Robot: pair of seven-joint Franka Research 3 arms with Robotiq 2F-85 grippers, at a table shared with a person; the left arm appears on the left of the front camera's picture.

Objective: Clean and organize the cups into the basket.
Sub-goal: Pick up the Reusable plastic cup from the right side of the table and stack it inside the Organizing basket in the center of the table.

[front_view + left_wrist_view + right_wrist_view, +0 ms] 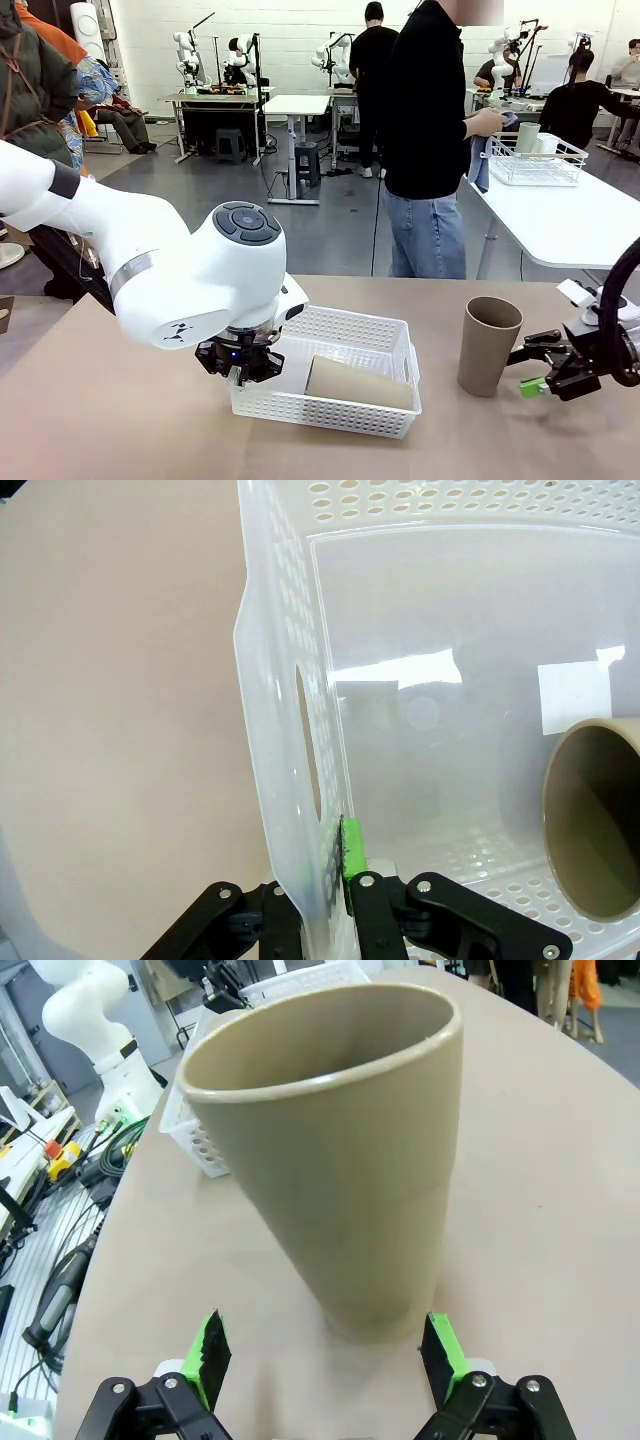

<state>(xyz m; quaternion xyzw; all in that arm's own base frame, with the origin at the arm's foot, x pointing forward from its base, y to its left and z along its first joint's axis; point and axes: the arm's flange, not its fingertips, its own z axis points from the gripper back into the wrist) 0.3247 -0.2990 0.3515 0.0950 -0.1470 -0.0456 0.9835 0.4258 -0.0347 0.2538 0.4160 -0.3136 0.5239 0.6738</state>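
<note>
An upright tan matte tumbler (330, 1160) stands just beyond the spread right tool (325, 1350). The left tool (338, 855) pinches the wall of the white lattice plastic basket (275, 730).

Two tan cups: the standing cup (489, 345) and the lying cup (358, 383). One pale green cup (527, 137) (on the far table (580, 225)). Two baskets: one lattice basket (330, 408), one wire basket (540, 172). Two grippers: left gripper (238, 378), right gripper (530, 366).
</note>
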